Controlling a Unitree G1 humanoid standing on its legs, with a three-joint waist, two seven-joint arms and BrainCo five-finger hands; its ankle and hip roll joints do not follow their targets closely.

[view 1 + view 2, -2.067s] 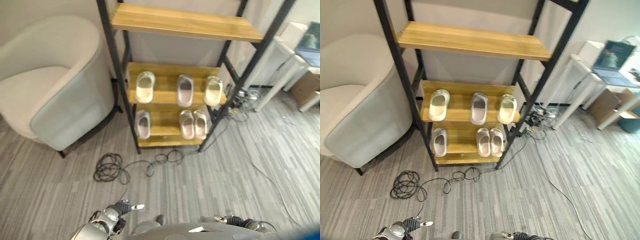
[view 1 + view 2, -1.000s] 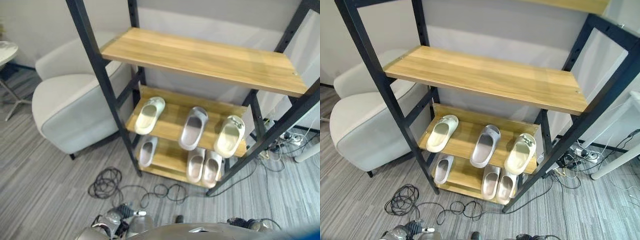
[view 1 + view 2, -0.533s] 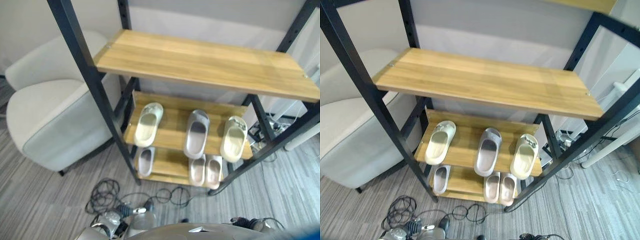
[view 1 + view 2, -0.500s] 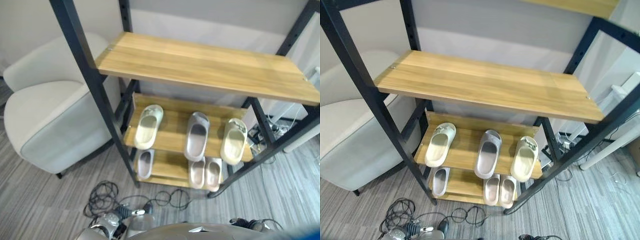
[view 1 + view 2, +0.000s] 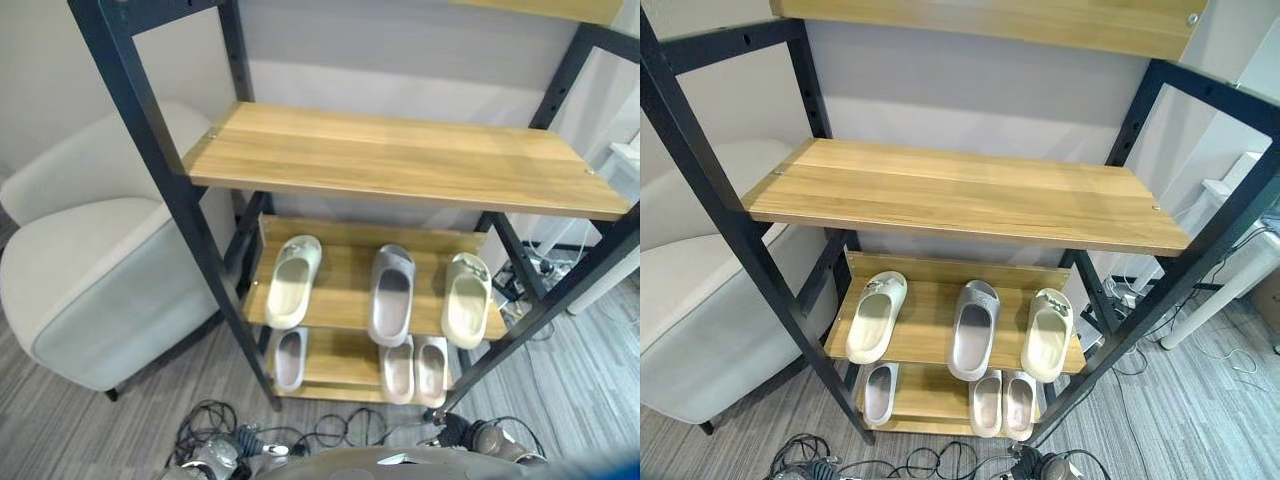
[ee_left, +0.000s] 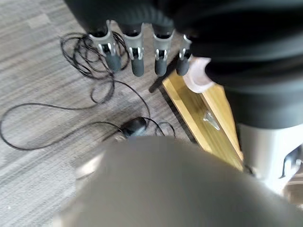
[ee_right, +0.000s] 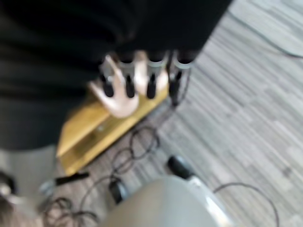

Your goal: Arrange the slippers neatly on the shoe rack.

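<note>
Whole picture has shifted since the earlier frames: camera has moved closer and tilted up, a higher shelf edge now shows at the top; the slippers themselves sit where they sat.

Shoe rack (image 5: 400, 160): black metal frame, wooden shelves. Middle wide shelf bare. Next shelf down carries a cream slipper (image 5: 291, 282) on the left, a grey slipper (image 5: 391, 295) in the middle, and a second cream slipper (image 5: 467, 299) on the right, well apart, toes to the wall, left one slightly angled. Bottom shelf has a lone grey slipper (image 5: 289, 357) on the left and a pinkish-beige pair (image 5: 416, 369) side by side, touching, on the right. Judgement: everything is already on the rack but not paired by colour and unevenly spaced, so the job left is regrouping and straightening.

Left hand (image 6: 137, 49) hangs low over the floor by the rack's foot, fingers straight and relaxed, holding nothing. Right hand (image 7: 142, 75) likewise hangs near the bottom shelf, in front of the pinkish-beige pair, fingers straight, nothing held. Both look parked, presumably while the body closes in.

Room: grey striped carpet floor (image 5: 60, 420), pale armchair (image 5: 95, 270) just left of the rack, light wall behind, loose cables on the floor in front.
</note>
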